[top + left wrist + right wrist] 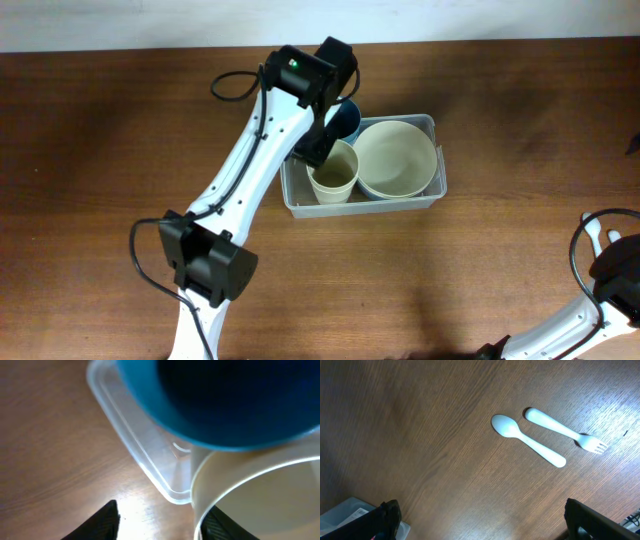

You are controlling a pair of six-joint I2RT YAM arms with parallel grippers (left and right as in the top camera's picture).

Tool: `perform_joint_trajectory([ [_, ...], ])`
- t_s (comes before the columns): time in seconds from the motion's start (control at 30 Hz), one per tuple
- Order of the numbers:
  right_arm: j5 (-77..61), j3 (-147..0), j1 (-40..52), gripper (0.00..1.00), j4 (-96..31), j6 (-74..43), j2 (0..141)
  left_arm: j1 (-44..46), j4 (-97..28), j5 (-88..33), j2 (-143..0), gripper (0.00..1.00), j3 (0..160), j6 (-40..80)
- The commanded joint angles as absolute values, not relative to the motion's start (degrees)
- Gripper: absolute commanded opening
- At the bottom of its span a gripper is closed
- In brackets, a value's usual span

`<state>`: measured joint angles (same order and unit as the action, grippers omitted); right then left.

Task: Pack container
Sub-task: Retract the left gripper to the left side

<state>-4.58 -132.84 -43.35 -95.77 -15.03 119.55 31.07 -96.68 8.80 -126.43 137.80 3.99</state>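
The container (437, 190) sits mid-way along the table (100, 150), holding a cream bowl (396, 158), a cup (333, 172) and a blue bowl (347, 120). The left gripper (164, 521) hangs over the container's left end, jaws apart astride the cup's wall, probably to seat it. The right gripper (492, 525), spread wide, hovers over a spoon (527, 440) and fork (565, 431) lying outside the container. No writing is legible.

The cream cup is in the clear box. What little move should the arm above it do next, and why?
Probably lift the left gripper straight up, out of the container. The cream cup stands inside it beside the cream bowl. The left wrist view shows the fingers spread apart, one on each side of the cup's wall, not squeezing it.
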Motion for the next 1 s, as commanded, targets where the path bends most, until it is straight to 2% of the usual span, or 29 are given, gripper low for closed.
perform_joint_trajectory([
  [0.0, -4.9, -132.6, -43.2, 0.99, -95.6, -15.5, 119.4, 28.5, -96.7, 14.1, -121.1, 0.57, 142.6, 7.1],
  [0.03, -4.9, -132.6, -43.2, 0.99, -95.6, -15.5, 119.4, 27.7, -96.7, 14.6, -120.3, 0.65, 143.5, 7.3],
  [0.07, -4.9, -132.6, -43.2, 0.99, -95.6, -15.5, 119.4, 26.6, -96.7, 15.0, -119.4, 0.69, 144.4, 7.6],
  [0.17, -4.9, -132.6, -43.2, 0.99, -95.6, -15.5, 119.4, 22.3, -96.7, 16.6, -116.5, 0.72, 146.4, 9.8],
  [0.33, -4.9, -132.6, -43.2, 0.99, -95.6, -15.5, 119.4, 11.7, -96.7, 21.9, -111.9, 0.84, 146.8, 12.8],
  [0.37, -4.9, -132.6, -43.2, 0.99, -95.6, -15.5, 119.4, 9.7, -96.7, 22.2, -111.5, 0.95, 146.8, 12.9],
  [0.4, -4.9, -132.6, -43.2, 0.99, -95.6, -15.5, 119.4, 7.3, -96.6, 22.1, -111.2, 1.0, 146.8, 12.9],
  [0.73, -4.9, -132.6, -43.2, 0.99, -95.6, -15.5, 119.4, -10.6, -95.0, 21.9, -111.9, 1.0, 146.7, 15.5],
  [0.97, -4.9, -132.6, -43.2, 0.99, -95.6, -15.5, 119.4, -19.2, -95.1, 20.7, -112.9, 1.0, 146.1, 20.4],
])
